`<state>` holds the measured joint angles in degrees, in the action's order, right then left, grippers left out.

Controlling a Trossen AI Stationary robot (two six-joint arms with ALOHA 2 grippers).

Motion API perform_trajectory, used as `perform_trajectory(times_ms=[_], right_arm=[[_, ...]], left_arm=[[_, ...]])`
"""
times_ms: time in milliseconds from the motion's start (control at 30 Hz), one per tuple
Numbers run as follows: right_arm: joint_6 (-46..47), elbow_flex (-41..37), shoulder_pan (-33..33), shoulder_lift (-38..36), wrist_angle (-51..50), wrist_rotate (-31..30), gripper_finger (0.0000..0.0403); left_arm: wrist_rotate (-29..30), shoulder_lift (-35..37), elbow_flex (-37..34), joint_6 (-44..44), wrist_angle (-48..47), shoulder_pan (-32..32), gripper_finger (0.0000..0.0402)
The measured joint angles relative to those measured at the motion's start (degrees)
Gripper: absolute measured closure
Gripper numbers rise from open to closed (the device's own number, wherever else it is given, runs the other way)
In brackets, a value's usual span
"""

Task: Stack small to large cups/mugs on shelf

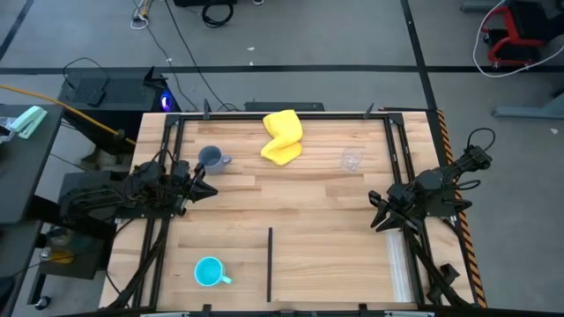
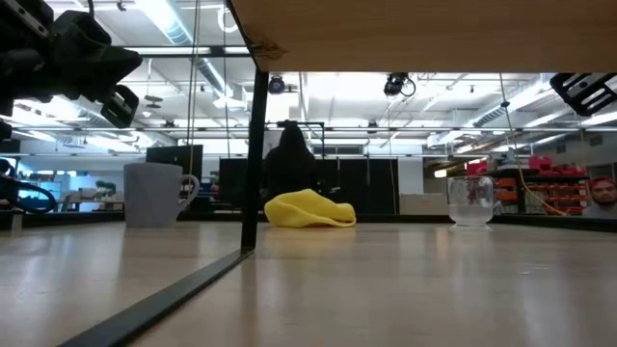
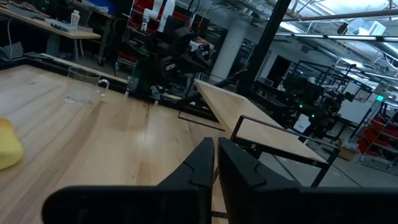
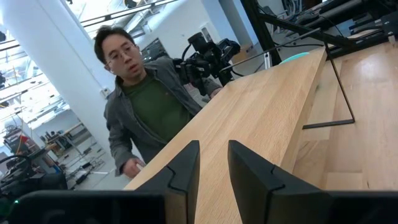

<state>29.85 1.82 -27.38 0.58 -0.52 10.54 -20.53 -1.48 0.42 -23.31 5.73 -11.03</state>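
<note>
The grey-blue mug stands upright on the table at the far left. The clear cup stands upright at the far right. The turquoise mug stands open end up near the front edge at the left. The wooden shelf is raised over the near middle of the table. My left gripper hovers level and shut at the left edge, just nearer than the grey-blue mug. My right gripper hovers level and open at the right edge, with nothing between its fingers.
A crumpled yellow cloth lies at the far middle, between the grey-blue mug and the clear cup. A black post and a floor strip carry the shelf. A person is beyond the left arm.
</note>
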Motion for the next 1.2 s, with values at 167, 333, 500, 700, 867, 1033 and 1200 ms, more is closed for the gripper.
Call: perform_trajectory(times_ms=[167, 333, 500, 700, 867, 1033, 1200], right_arm=[[0.0, 0.0, 0.0, 0.0, 0.0, 0.0, 0.0312], [0.0, 0.0, 0.0, 0.0, 0.0, 0.0, 0.0312], [0.0, 0.0, 0.0, 0.0, 0.0, 0.0, 0.0312], [0.0, 0.0, 0.0, 0.0, 0.0, 0.0, 0.0312], [0.0, 0.0, 0.0, 0.0, 0.0, 0.0, 0.0312], [0.0, 0.0, 0.0, 0.0, 0.0, 0.0, 0.0312], [0.0, 0.0, 0.0, 0.0, 0.0, 0.0, 0.0312]], left_arm=[[0.0, 0.0, 0.0, 0.0, 0.0, 0.0, 0.0366], [0.0, 0.0, 0.0, 0.0, 0.0, 0.0, 0.0369], [0.0, 0.0, 0.0, 0.0, 0.0, 0.0, 0.0376], [0.0, 0.0, 0.0, 0.0, 0.0, 0.0, 0.0371], [0.0, 0.0, 0.0, 0.0, 0.0, 0.0, 0.0366], [0.0, 0.0, 0.0, 0.0, 0.0, 0.0, 0.0371], [0.0, 0.0, 0.0, 0.0, 0.0, 0.0, 0.0376]])
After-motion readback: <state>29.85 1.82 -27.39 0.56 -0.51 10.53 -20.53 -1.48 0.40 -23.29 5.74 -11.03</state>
